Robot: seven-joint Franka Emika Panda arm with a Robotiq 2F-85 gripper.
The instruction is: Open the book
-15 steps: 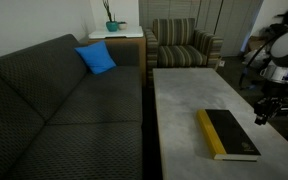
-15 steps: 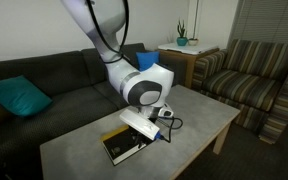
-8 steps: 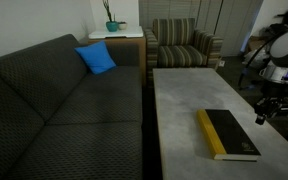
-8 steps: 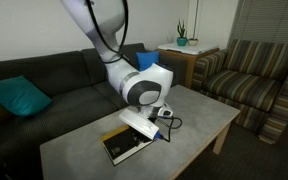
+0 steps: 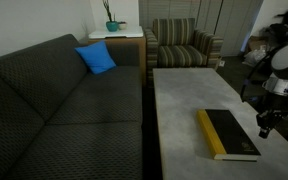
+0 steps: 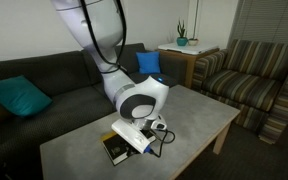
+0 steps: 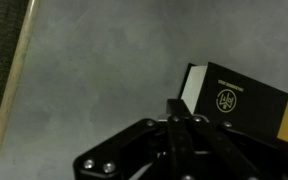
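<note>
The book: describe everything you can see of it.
The book is a thick rectangular hardcover with a black cover and yellow along its spine. The wrist view shows a small round gold emblem on the cover. It is closed and lies flat on the grey table, near the end away from the armchair. The pincer hangs close beside it; whether they touch cannot be told.
</note>
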